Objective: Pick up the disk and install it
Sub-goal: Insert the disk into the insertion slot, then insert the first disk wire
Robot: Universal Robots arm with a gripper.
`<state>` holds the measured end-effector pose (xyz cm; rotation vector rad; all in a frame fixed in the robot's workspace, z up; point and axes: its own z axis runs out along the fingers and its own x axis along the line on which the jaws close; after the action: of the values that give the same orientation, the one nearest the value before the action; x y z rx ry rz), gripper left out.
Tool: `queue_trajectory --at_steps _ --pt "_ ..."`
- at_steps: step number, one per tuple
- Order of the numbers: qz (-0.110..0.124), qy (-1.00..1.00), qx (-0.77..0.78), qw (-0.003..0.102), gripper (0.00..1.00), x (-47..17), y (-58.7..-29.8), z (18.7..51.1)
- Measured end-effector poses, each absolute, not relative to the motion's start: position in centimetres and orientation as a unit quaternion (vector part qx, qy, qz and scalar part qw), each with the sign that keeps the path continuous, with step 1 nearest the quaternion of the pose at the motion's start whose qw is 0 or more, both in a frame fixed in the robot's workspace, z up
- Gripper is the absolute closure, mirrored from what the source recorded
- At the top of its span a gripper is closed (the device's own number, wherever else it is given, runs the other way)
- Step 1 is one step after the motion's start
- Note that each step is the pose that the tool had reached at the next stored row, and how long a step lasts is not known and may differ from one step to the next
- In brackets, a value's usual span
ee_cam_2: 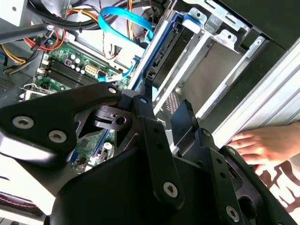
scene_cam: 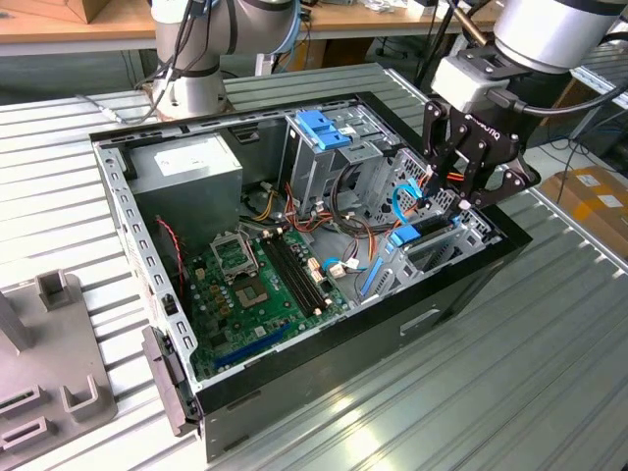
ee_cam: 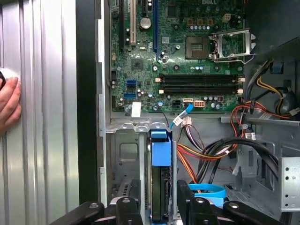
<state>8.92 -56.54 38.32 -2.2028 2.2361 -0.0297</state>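
I see the black gripper [scene_cam: 456,196] hanging at the grey metal drive cage [ee_cam: 124,154], at the exterior view's right end of the open black computer case [scene_cam: 461,294]. The case lies on its side on the ribbed grey metal desk [scene_cam: 530,392]. In the first wrist view the disk [ee_cam: 161,185], a dark drive with bright blue plastic rails, stands on its edge inside the cage. The fingers [ee_cam: 186,206] are spread, one at each side of the disk, with a narrow gap. A person's hand [ee_cam: 8,103] rests on the desk just beside the case. The green motherboard [ee_cam: 178,61] lies beyond the cage.
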Motion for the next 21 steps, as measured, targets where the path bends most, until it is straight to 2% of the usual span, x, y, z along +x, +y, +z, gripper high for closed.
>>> queue_trajectory --at_steps 21 --pt "-0.009 0.712 -0.702 0.001 0.56 9.44 -56.07 38.02"
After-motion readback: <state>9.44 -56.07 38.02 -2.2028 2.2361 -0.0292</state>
